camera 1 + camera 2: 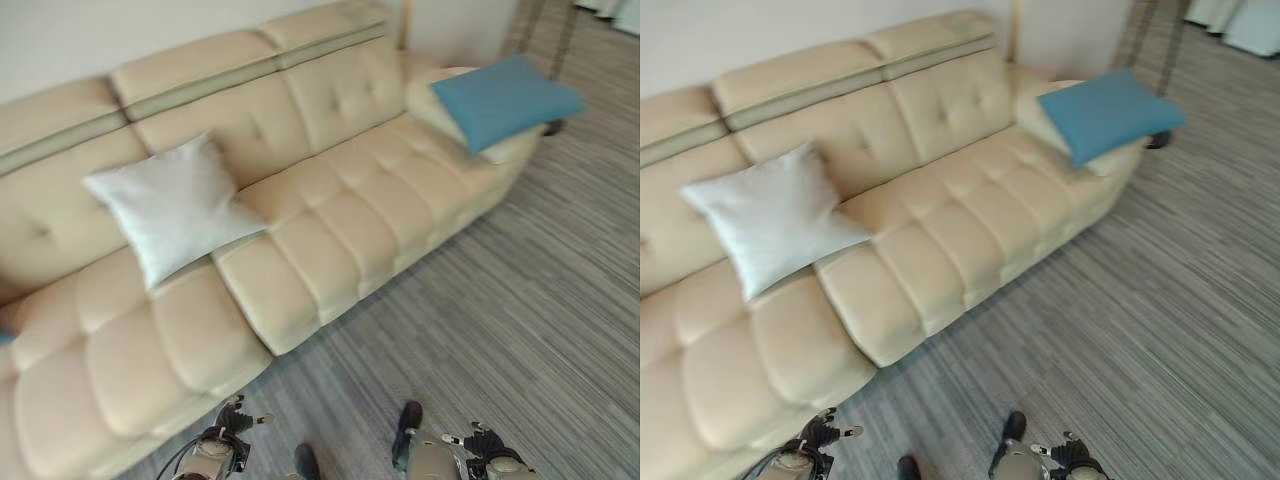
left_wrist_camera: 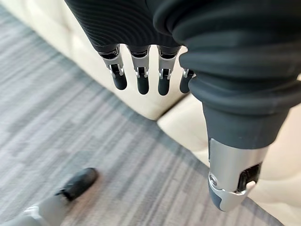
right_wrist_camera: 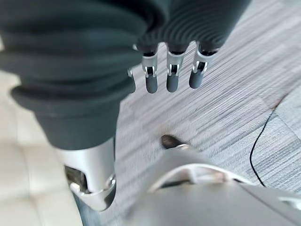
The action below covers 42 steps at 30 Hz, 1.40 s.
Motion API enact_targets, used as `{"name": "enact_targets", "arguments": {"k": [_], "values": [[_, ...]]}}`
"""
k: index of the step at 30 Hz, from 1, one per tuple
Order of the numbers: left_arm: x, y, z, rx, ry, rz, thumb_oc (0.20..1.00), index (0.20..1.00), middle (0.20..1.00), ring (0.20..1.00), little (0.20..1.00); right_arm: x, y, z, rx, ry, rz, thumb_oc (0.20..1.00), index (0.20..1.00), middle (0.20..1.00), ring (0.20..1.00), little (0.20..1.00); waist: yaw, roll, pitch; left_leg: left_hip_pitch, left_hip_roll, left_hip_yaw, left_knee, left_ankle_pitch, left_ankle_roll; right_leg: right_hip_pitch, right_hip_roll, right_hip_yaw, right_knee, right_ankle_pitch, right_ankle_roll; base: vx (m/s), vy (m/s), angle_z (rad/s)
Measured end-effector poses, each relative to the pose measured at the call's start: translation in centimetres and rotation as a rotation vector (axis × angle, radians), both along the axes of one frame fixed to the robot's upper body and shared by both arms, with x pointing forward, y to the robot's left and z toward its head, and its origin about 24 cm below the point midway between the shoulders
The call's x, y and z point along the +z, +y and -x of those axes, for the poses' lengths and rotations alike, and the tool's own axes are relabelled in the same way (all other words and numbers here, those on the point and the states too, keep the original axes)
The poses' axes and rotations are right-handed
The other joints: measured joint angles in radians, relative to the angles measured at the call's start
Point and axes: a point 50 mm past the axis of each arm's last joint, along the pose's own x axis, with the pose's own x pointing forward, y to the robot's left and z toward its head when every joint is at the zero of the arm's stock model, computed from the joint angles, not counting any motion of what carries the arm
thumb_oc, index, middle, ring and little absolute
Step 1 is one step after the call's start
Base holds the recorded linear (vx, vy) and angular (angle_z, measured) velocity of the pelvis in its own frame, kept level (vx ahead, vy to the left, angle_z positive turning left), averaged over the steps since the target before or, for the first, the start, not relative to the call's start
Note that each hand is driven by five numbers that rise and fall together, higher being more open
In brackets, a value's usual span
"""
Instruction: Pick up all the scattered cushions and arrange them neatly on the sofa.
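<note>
— Two cushions sit on the sofa (image 1: 330, 230): the white cushion (image 1: 172, 207) leans mid-back, the blue cushion (image 1: 507, 98) lies on its far right arm.

— Hands?

— Left hand (image 2: 141, 70) and right hand (image 3: 171, 70) hang down, fingers straight, empty; the right arm is nearer the blue one.

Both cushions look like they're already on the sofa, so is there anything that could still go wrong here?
A couple of things, perhaps. The blue cushion lies on the sofa's end armrest with a corner hanging past the edge, so a nudge might tip it onto the floor. The white cushion leans tilted against the backrest and may slump forward. Both the left hand and right hand hang open and hold nothing, near the sofa front.
</note>
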Motion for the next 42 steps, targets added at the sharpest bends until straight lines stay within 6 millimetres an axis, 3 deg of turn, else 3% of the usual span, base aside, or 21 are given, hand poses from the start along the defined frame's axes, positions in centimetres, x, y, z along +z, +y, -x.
{"name": "enact_targets", "arguments": {"k": [1, 2, 4, 6, 10, 13, 14, 15, 17, 18, 20, 22, 24, 26, 30, 34, 36, 37, 39, 40, 42], "values": [[0.1, 0.4, 0.1, -0.002, 0.003, -0.011, 1.000, 1.000, 1.000, 1.000, 1.000, 0.3, 0.0, -0.7, 0.005, -0.023, 0.003, 1.000, 1.000, 1.000, 1.000, 1.000, 0.011, -0.003, -0.001, 0.000, 0.014, 0.039, 0.012, -0.003, -0.005, 0.003, -0.022, -0.074, -0.017, 0.013, -0.010, 0.13, -0.235, -1.29], [0.1, 0.3, 0.0, -0.003, 0.002, -0.011, 1.000, 1.000, 1.000, 1.000, 1.000, 0.6, -0.7, -1.0, 0.004, -0.030, 0.023, 1.000, 1.000, 1.000, 1.000, 1.000, -0.006, 0.004, -0.001, 0.012, 0.045, 0.067, 0.017, 0.002, -0.031, 0.021, -0.001, -0.148, -0.042, 0.089, -0.038, 0.18, -0.248, -0.96], [-0.3, -1.0, 0.0, -0.013, 0.009, 0.028, 1.000, 1.000, 1.000, 1.000, 1.000, 1.0, -2.6, -0.5, -0.007, -0.016, 0.074, 1.000, 1.000, 1.000, 1.000, 1.000, -0.008, 0.050, 0.001, 0.020, 0.087, 0.076, 0.025, 0.011, -0.049, 0.036, 0.070, -0.138, -0.074, 0.100, -0.137, 0.26, -0.293, -0.60], [-0.6, -2.1, -0.1, -0.015, 0.014, 0.058, 1.000, 1.000, 1.000, 1.000, 1.000, 1.5, -4.7, 0.3, -0.065, -0.014, 0.115, 1.000, 1.000, 1.000, 1.000, 1.000, -0.025, 0.075, 0.005, 0.044, 0.131, 0.066, 0.091, 0.036, -0.078, 0.040, 0.101, -0.097, -0.021, 0.039, -0.141, 0.25, -0.262, -0.58], [-1.4, -2.0, 1.7, 0.002, 0.082, 0.063, 1.000, 1.000, 1.000, 1.000, 1.000, 2.1, -6.5, 0.9, -0.116, -0.025, 0.148, 1.000, 1.000, 1.000, 1.000, 1.000, -0.057, 0.070, -0.016, 0.049, 0.200, 0.016, 0.267, 0.111, -0.158, 0.069, 0.143, -0.029, 0.011, -0.045, -0.143, 0.27, -0.284, -0.65], [-1.2, -1.8, 1.4, 0.001, 0.076, 0.062, 1.000, 1.000, 1.000, 1.000, 1.000, 2.1, -6.7, 1.5, -0.121, -0.010, 0.158, 1.000, 1.000, 1.000, 1.000, 1.000, -0.054, 0.067, -0.023, 0.023, 0.245, -0.074, 0.416, 0.154, -0.181, 0.090, 0.206, 0.051, -0.009, -0.071, -0.196, 0.27, -0.202, -0.74], [-1.2, -1.7, 1.5, 0.002, 0.078, 0.062, 1.000, 1.000, 1.000, 1.000, 1.000, 2.1, -6.7, 1.2, -0.117, -0.016, 0.156, 1.000, 1.000, 1.000, 1.000, 1.000, -0.054, 0.068, -0.024, 0.005, 0.240, -0.117, 0.460, 0.188, -0.185, 0.094, 0.232, 0.081, -0.016, -0.085, -0.217, 0.27, -0.117, -1.24], [-1.3, -1.5, 1.7, 0.007, 0.082, 0.059, 1.000, 1.000, 1.000, 1.000, 1.000, 2.2, -6.4, 0.5, -0.104, -0.030, 0.149, 1.000, 1.000, 1.000, 1.000, 1.000, -0.043, 0.054, -0.017, -0.054, 0.222, -0.264, 0.606, 0.236, -0.215, 0.114, 0.269, 0.164, -0.055, -0.077, -0.256, 0.27, -0.069, -1.44], [-1.4, -1.3, 2.1, 0.021, 0.089, 0.063, 1.000, 1.000, 1.000, 1.000, 1.000, 2.3, -5.7, -0.5, -0.072, -0.045, 0.142, 1.000, 1.000, 1.000, 1.000, 1.000, -0.025, 0.018, -0.012, -0.120, 0.114, -0.338, 0.661, 0.061, -0.178, 0.150, 0.276, 0.240, -0.116, -0.024, -0.266, 0.22, -0.024, -1.30], [-1.4, -1.3, 2.2, 0.052, 0.083, 0.074, 1.000, 1.000, 1.000, 1.000, 1.000, 2.2, -5.5, -0.7, -0.070, -0.046, 0.135, 1.000, 1.000, 1.000, 1.000, 1.000, -0.028, 0.003, -0.015, -0.183, 0.061, -0.373, 0.640, 0.023, -0.163, 0.168, 0.275, 0.249, -0.161, -0.010, -0.276, 0.28, 0.000, -0.93], [-1.2, -1.1, 2.0, 0.049, 0.063, 0.071, 1.000, 1.000, 1.000, 1.000, 1.000, 2.2, -5.0, -1.3, -0.054, -0.053, 0.125, 1.000, 1.000, 1.000, 1.000, 1.000, 0.035, -0.027, -0.002, -0.216, -0.007, -0.363, 0.491, -0.012, -0.116, 0.186, 0.283, 0.341, -0.195, 0.025, -0.273, 0.23, 0.005, -1.22], [-1.5, -0.9, 2.8, 0.080, 0.079, 0.082, 1.000, 1.000, 1.000, 1.000, 1.000, 2.2, -4.9, -1.5, -0.028, -0.051, 0.128, 1.000, 1.000, 1.000, 1.000, 1.000, 0.053, -0.022, -0.004, -0.246, -0.037, -0.437, 0.279, -0.008, -0.117, 0.234, 0.315, 0.382, -0.266, 0.016, -0.272, 0.29, 0.017, -0.89], [-1.6, -1.0, 3.1, 0.088, 0.092, 0.086, 1.000, 1.000, 1.000, 1.000, 1.000, 2.2, -4.9, -1.4, -0.030, -0.044, 0.133, 1.000, 1.000, 1.000, 1.000, 1.000, 0.078, -0.002, 0.008, -0.274, -0.069, -0.499, 0.067, 0.065, -0.128, 0.271, 0.337, 0.412, -0.270, -0.003, -0.266, 0.38, 0.029, -0.62], [-1.7, -1.0, 3.2, 0.089, 0.095, 0.088, 1.000, 1.000, 1.000, 1.000, 1.000, 2.1, -5.0, -1.1, -0.033, -0.033, 0.137, 1.000, 1.000, 1.000, 1.000, 1.000, 0.090, 0.021, 0.010, -0.307, -0.076, -0.534, 0.029, 0.092, -0.138, 0.282, 0.355, 0.427, -0.270, 0.003, -0.283, 0.36, 0.045, -0.42], [-1.8, -0.6, 3.7, 0.128, 0.107, 0.083, 1.000, 1.000, 1.000, 1.000, 1.000, 2.1, -5.0, -1.4, -0.035, -0.034, 0.144, 1.000, 1.000, 1.000, 1.000, 1.000, 0.154, 0.074, 0.042, -0.372, -0.063, -0.540, -0.022, 0.124, -0.153, 0.353, 0.354, 0.500, -0.265, -0.064, -0.245, 0.44, 0.115, -0.54], [-2.4, -0.1, 6.2, 0.160, 0.164, 0.071, 1.000, 1.000, 1.000, 1.000, 1.000, 1.8, -4.8, -0.8, -0.027, -0.014, 0.141, 1.000, 1.000, 1.000, 1.000, 1.000, 0.186, 0.076, 0.035, -0.313, -0.045, -0.497, 0.015, 0.073, -0.102, 0.435, 0.317, 0.573, -0.269, -0.143, -0.176, 0.44, 0.152, -0.60], [-2.5, 0.2, 6.9, 0.170, 0.183, 0.063, 1.000, 1.000, 1.000, 1.000, 1.000, 1.7, -4.5, -0.7, -0.018, -0.012, 0.137, 1.000, 1.000, 1.000, 1.000, 1.000, 0.193, 0.056, 0.030, -0.305, -0.080, -0.464, 0.049, 0.120, -0.080, 0.481, 0.277, 0.586, -0.269, -0.180, -0.142, 0.57, 0.178, -0.17], [-2.0, 1.0, 5.9, 0.175, 0.147, 0.048, 1.000, 1.000, 1.000, 1.000, 1.000, 0.5, -2.8, 0.5, -0.022, 0.037, 0.085, 1.000, 1.000, 1.000, 1.000, 1.000, 0.194, -0.039, 0.019, -0.287, -0.168, -0.435, 0.120, 0.111, 0.004, 0.457, 0.188, 0.540, -0.088, -0.223, -0.076, 0.57, 0.168, 0.23], [-1.7, 1.7, 5.4, 0.176, 0.130, 0.032, 1.000, 1.000, 1.000, 1.000, 1.000, 0.2, -1.7, 0.5, -0.018, 0.038, 0.055, 1.000, 1.000, 1.000, 1.000, 1.000, 0.191, -0.070, 0.002, -0.271, -0.188, -0.426, 0.134, 0.084, 0.063, 0.413, 0.186, 0.549, 0.039, -0.221, -0.049, 0.42, 0.153, 0.16], [-1.6, 1.9, 5.0, 0.185, 0.129, 0.030, 1.000, 1.000, 1.000, 1.000, 1.000, 0.2, -1.3, 0.2, -0.002, 0.027, 0.042, 1.000, 1.000, 1.000, 1.000, 1.000, 0.189, -0.072, 0.006, -0.231, -0.204, -0.433, 0.131, 0.074, 0.079, 0.294, 0.169, 0.541, 0.351, -0.201, -0.012, 0.30, 0.139, 0.22], [-1.4, 2.1, 4.7, 0.177, 0.118, 0.024, 1.000, 1.000, 1.000, 1.000, 1.000, 0.2, -1.1, 0.0, 0.006, 0.018, 0.030, 1.000, 1.000, 1.000, 1.000, 1.000, 0.176, -0.073, 0.002, -0.189, -0.227, -0.447, 0.122, 0.065, 0.108, 0.186, 0.159, 0.568, 0.613, -0.162, 0.029, 0.32, 0.148, 0.46]]}}
